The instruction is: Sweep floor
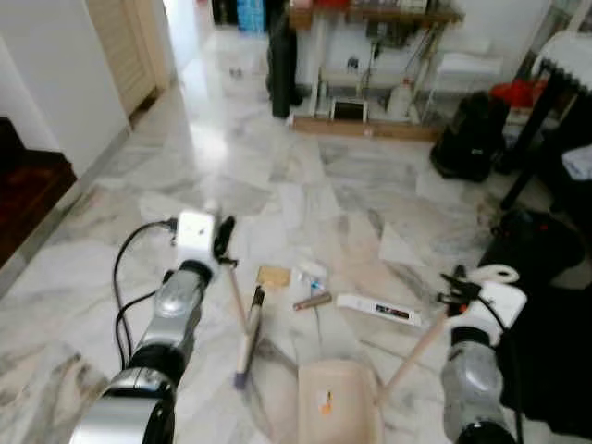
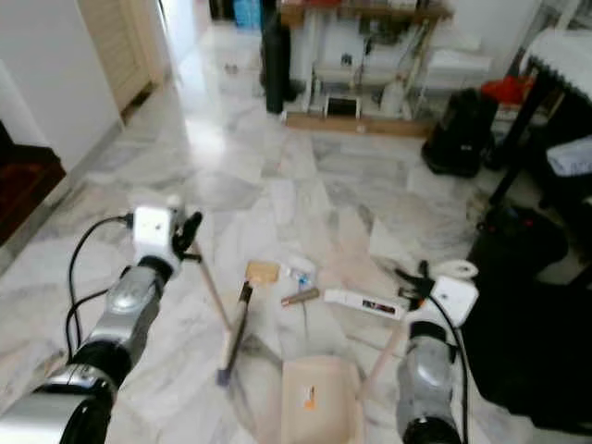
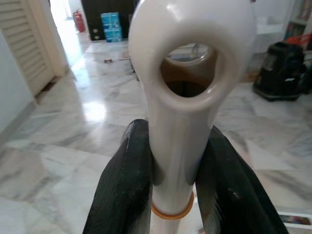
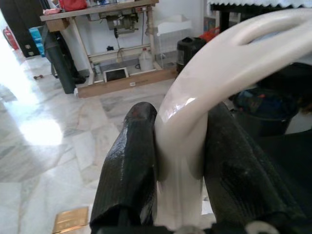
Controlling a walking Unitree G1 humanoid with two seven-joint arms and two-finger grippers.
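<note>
Two long-handled tools are held over the white marble floor (image 1: pixel 277 176). The left gripper (image 3: pixel 173 170) is closed around the cream plastic handle of the broom (image 1: pixel 233 294), whose dark brush head (image 1: pixel 248 338) is rested on the tiles. The right gripper (image 4: pixel 178 161) is clamped on the cream looped handle of the beige dustpan (image 1: pixel 339 400), which is laid flat just beside the brush head. Several bits of litter are scattered close beyond both: a tan card (image 1: pixel 274 276), a brown stick (image 1: pixel 313 302) and a white flat packet (image 1: pixel 379 309).
</note>
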